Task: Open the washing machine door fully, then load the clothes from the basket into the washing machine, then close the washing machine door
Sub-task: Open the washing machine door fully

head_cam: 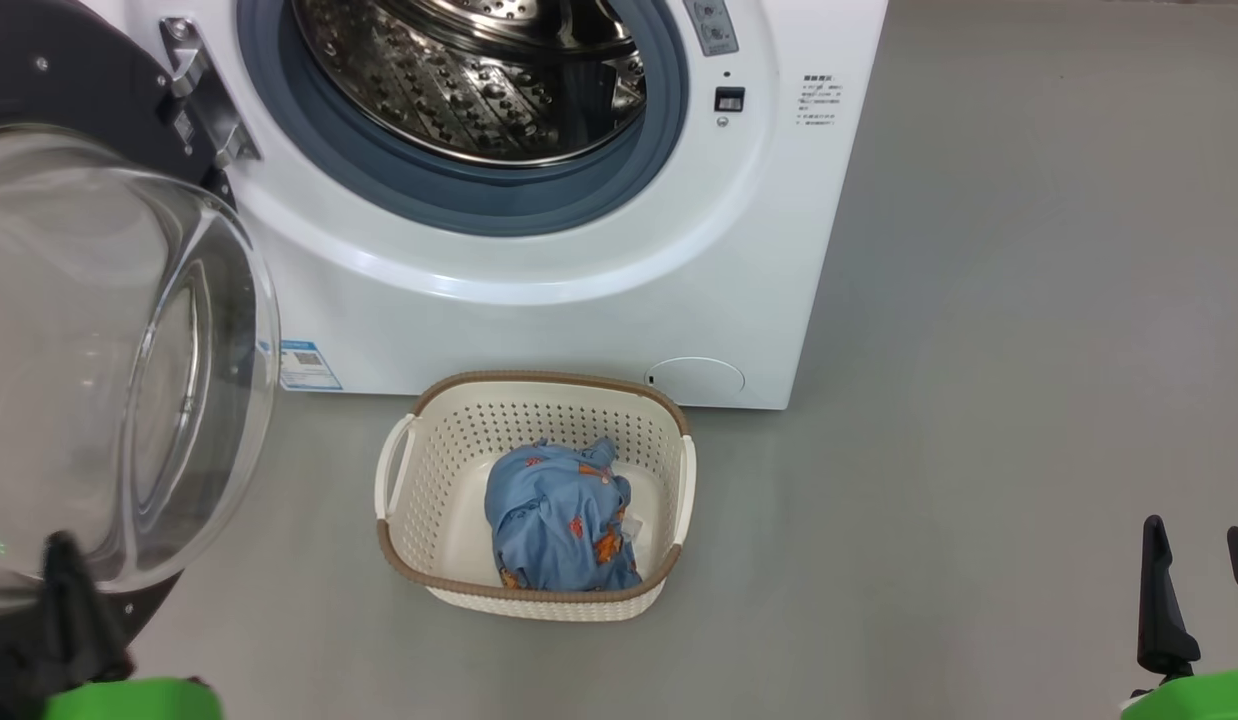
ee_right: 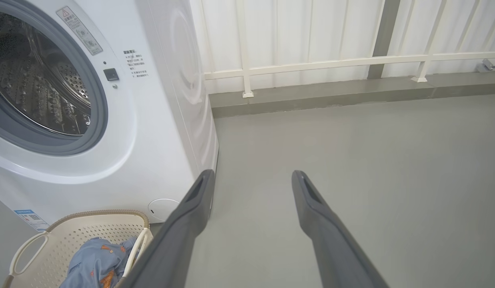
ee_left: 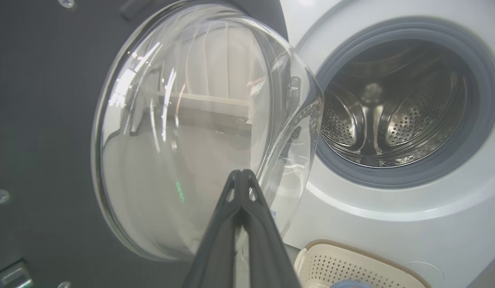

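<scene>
Clothes (head_cam: 559,515) lie in the basket (head_cam: 549,379) on grey floor (head_cam: 979,400) before the washing machine (head_cam: 579,320), between left gripper (ee_left: 241,176), pinched together, and right gripper (head_cam: 1197,528), spread apart.

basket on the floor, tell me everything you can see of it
The basket is cream-white plastic by its look, rounded rectangular, with perforated walls, a brown woven-look rim and a white handle on either side. It stands upright on the grey floor close in front of the washing machine; whether they touch is unclear. The light blue clothes lie bundled inside, covering part of its bottom.
</scene>
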Robot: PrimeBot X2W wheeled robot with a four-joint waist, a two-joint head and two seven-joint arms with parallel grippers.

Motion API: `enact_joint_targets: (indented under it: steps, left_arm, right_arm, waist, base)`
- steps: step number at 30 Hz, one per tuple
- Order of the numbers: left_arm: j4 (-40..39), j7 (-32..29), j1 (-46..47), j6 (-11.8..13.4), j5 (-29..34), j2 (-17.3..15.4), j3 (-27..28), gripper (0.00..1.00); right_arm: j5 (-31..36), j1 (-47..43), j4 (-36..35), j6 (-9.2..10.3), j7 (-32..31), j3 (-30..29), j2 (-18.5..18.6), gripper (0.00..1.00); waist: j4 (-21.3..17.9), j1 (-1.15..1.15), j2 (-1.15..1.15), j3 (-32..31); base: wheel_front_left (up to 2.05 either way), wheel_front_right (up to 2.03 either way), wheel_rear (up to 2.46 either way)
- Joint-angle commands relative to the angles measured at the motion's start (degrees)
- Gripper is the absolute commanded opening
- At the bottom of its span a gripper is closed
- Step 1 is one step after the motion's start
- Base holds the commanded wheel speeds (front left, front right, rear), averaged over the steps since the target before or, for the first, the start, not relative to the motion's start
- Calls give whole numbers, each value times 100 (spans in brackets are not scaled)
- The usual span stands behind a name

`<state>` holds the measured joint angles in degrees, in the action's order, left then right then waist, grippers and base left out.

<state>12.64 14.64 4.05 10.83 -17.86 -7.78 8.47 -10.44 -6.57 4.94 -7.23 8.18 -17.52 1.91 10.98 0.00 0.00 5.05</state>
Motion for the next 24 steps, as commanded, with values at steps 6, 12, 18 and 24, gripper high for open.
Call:
enact_joint_targets:
  steps: [6,12,18,24]
  left_arm:
    - [-549,36,-67,-222,298,185,-341,25]
    - [-419,36,104,-467,410,290,-817,100]
    - [-67,36,342,-595,548,314,-1120,100]
    - [226,36,595,-646,567,335,-1238,100]
  right_arm:
    - [79,190,-187,-25,12,139,97,100]
    - [155,231,-234,-25,-1,249,97,100]
    - [243,276,-367,-25,-34,350,97,100]
    - [288,310,-459,-25,-100,458,97,100]
  waist:
    - [-96,0,0,12]
    - [-289,0,0,-12]
    - [-557,0,0,7]
    - [-749,0,0,19]
  base:
    - [0,0,0]
    - [0,0,0]
    - [0,0,0]
    - [0,0,0]
